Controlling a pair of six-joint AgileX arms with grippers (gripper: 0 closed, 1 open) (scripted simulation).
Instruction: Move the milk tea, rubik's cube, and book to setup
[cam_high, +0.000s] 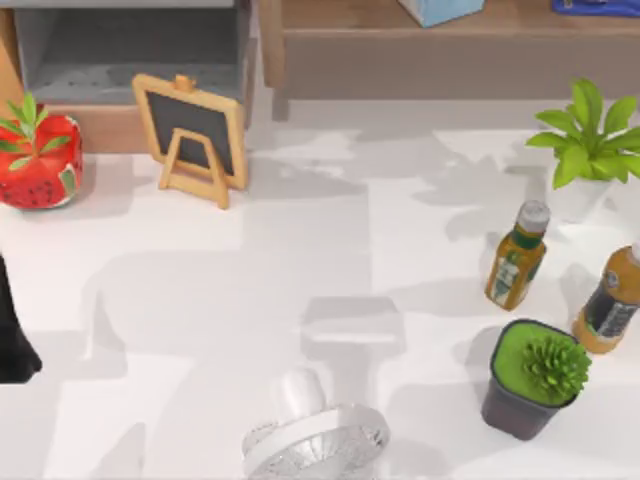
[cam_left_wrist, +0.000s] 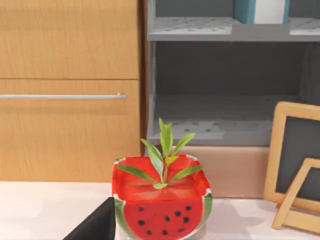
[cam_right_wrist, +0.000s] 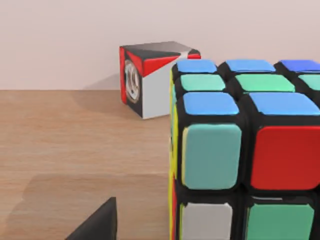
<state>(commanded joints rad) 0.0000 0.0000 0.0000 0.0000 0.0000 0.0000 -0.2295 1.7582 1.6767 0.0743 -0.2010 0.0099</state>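
Two end effectors show as dark tips in the wrist views, and I cannot tell whether either is apart or together. The right end effector (cam_right_wrist: 97, 222) sits low over a wooden surface (cam_right_wrist: 70, 150), close beside the cube (cam_right_wrist: 245, 150), which rests on that wood with blue, teal, red, green and white stickers facing the camera. A small red, white and black box (cam_right_wrist: 147, 80) stands farther back by the pale wall. The left end effector (cam_left_wrist: 95, 225) is just beside the watermelon pot (cam_left_wrist: 162, 200) at the desk's (cam_high: 300, 260) far left, with the chalkboard (cam_high: 192, 135) to the pot's right.
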